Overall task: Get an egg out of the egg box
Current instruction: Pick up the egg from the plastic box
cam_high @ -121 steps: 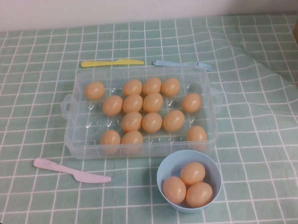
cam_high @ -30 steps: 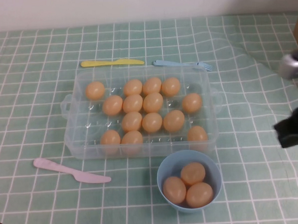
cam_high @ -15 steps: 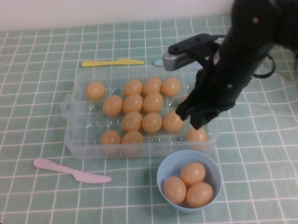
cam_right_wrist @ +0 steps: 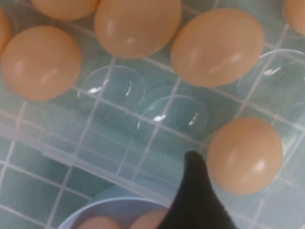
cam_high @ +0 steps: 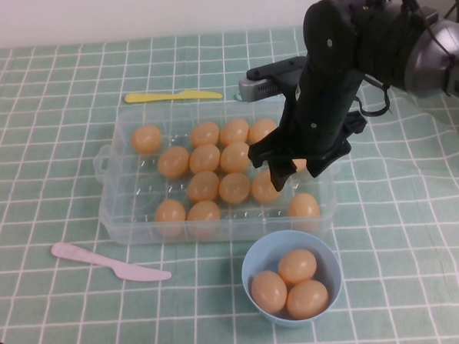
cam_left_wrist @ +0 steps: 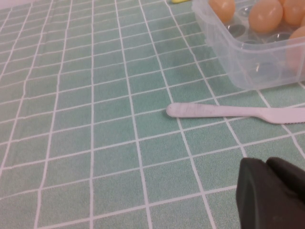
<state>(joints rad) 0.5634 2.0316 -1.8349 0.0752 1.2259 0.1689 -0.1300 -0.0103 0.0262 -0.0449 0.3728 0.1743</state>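
Right gripper (cam_high: 297, 174) over egg box (cam_high: 124, 216), fingers spread, holding nothing, egg (cam_high: 263, 187) just below. Left gripper (cam_left_wrist: 271, 195) parked near pink knife (cam_left_wrist: 228, 111), closed on nothing.

Right arm reaches in from two o'clock, its dark bulk arching over the far right part of the table and bending down toward centre. The right gripper (cam_high: 295, 174) hangs just right of centre, wrist tipped steeply downward, fingers pointing toward six o'clock and spread apart with a clear gap between the tips. In the right wrist view, one dark fingertip (cam_right_wrist: 194, 191) pokes in at the frame's edge, nothing pinched against it. The left gripper (cam_left_wrist: 274, 193) sits parked way out at eight o'clock, low over the surface, only its black body showing in the left wrist view.
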